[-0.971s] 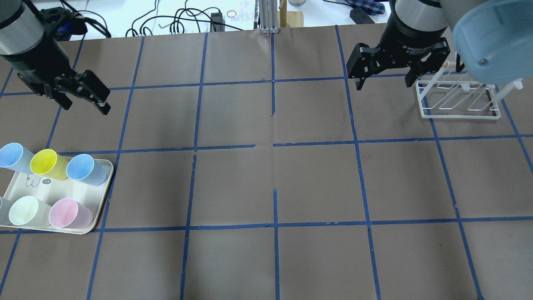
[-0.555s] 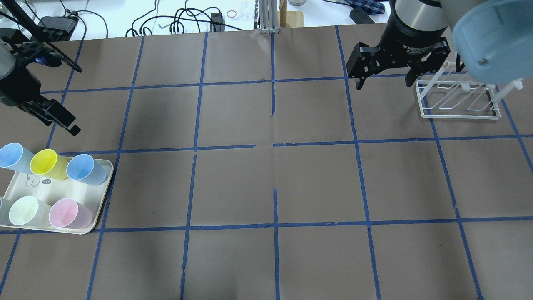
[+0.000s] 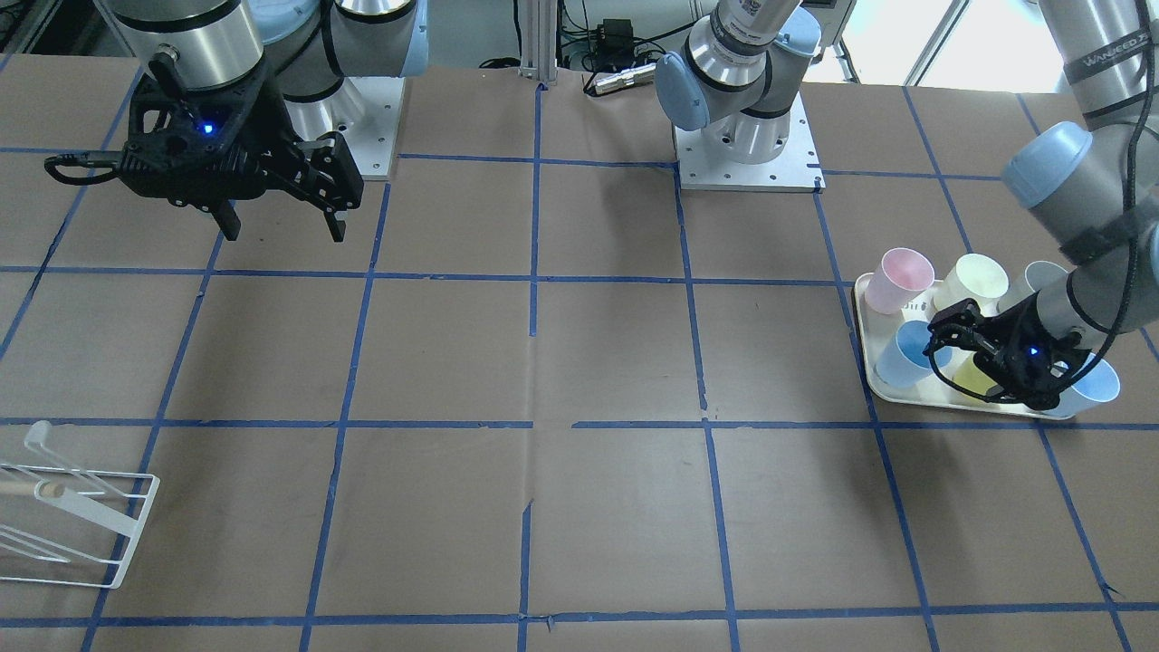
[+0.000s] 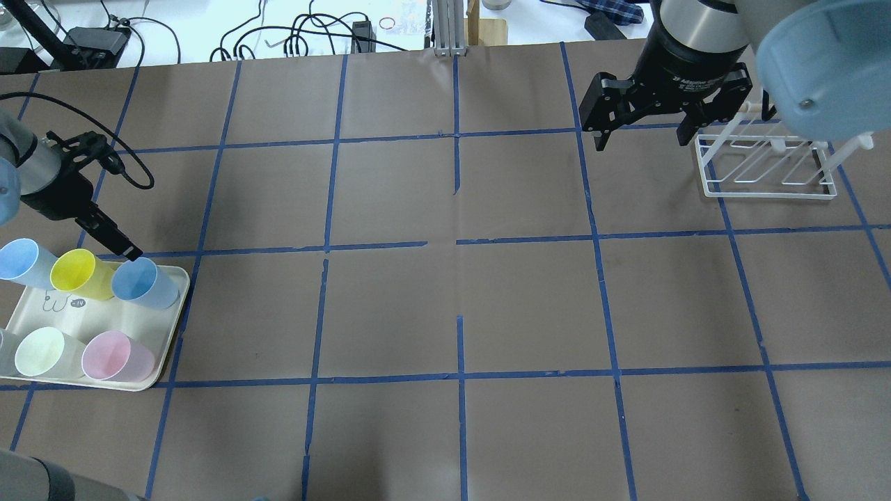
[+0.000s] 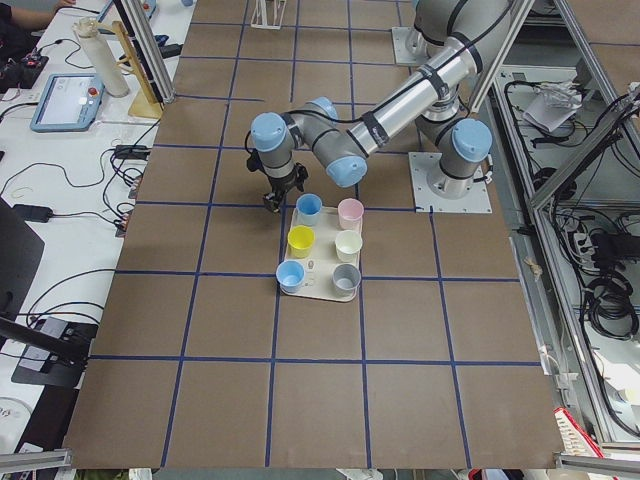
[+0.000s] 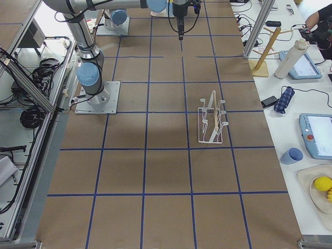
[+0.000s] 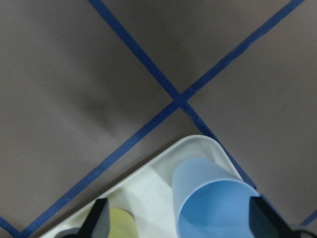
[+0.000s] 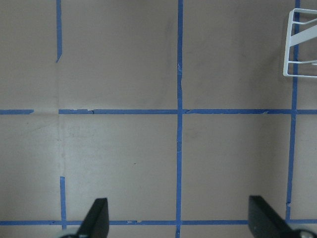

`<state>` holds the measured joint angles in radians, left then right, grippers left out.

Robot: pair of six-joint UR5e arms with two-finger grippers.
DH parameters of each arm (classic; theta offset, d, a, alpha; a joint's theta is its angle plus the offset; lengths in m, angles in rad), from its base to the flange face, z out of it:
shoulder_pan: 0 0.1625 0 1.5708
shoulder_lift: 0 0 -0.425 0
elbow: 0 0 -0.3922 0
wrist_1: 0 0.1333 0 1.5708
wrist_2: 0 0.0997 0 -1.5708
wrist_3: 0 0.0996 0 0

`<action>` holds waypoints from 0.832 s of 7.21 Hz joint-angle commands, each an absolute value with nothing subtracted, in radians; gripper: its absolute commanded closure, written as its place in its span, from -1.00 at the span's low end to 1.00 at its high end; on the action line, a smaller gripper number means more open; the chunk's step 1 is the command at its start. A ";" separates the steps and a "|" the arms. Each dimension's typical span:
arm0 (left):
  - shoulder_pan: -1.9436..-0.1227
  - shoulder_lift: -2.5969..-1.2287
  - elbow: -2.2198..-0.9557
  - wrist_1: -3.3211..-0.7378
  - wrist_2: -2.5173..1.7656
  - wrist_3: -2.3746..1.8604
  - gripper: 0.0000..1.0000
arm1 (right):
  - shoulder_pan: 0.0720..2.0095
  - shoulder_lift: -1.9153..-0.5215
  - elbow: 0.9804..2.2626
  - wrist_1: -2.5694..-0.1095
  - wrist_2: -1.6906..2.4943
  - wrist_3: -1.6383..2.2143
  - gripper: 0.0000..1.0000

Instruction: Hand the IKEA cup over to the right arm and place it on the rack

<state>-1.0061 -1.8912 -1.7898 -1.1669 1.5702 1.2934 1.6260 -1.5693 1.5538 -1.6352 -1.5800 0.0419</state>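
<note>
Two pale-blue cups stand on the cream tray (image 4: 104, 316): the IKEA cup (image 4: 143, 282) at its far right corner, the other (image 4: 21, 259) at the far left. My left gripper (image 4: 129, 252) is open and hangs low over the tray's far edge, beside the corner cup. In the left wrist view that cup (image 7: 215, 206) stands between the spread fingers, nearer the right one. In the front view the gripper (image 3: 964, 362) hovers over the cups' far row. My right gripper (image 4: 642, 136) is open and empty, high next to the white wire rack (image 4: 766, 170).
The tray also holds a yellow cup (image 4: 76, 273), a pale-green cup (image 4: 42, 351), a pink cup (image 4: 115, 355) and a grey cup (image 3: 1037, 276). The right arm's blue joint cap (image 4: 825, 62) covers part of the rack. Cables (image 4: 306, 35) lie beyond the table's far edge.
My left gripper has moved down to the tray's far edge by the corner blue cup. The right arm has not moved.
</note>
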 commanded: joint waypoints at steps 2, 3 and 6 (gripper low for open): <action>-0.983 -1.930 -1.812 -1.134 1.572 1.361 -1.00 | 1.626 -1.569 1.554 -1.635 -1.580 0.041 -1.00; -0.988 -1.931 -1.822 -1.132 1.574 1.358 -0.96 | 1.626 -1.569 1.554 -1.635 -1.582 0.041 -1.00; -0.994 -1.913 -1.830 -1.132 1.583 1.341 0.44 | 1.626 -1.569 1.554 -1.635 -1.582 0.043 -1.00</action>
<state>-0.9921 -1.9227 -1.8284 -1.1293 1.5816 1.3462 1.6260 -1.5693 1.5539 -1.6352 -1.5808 0.0418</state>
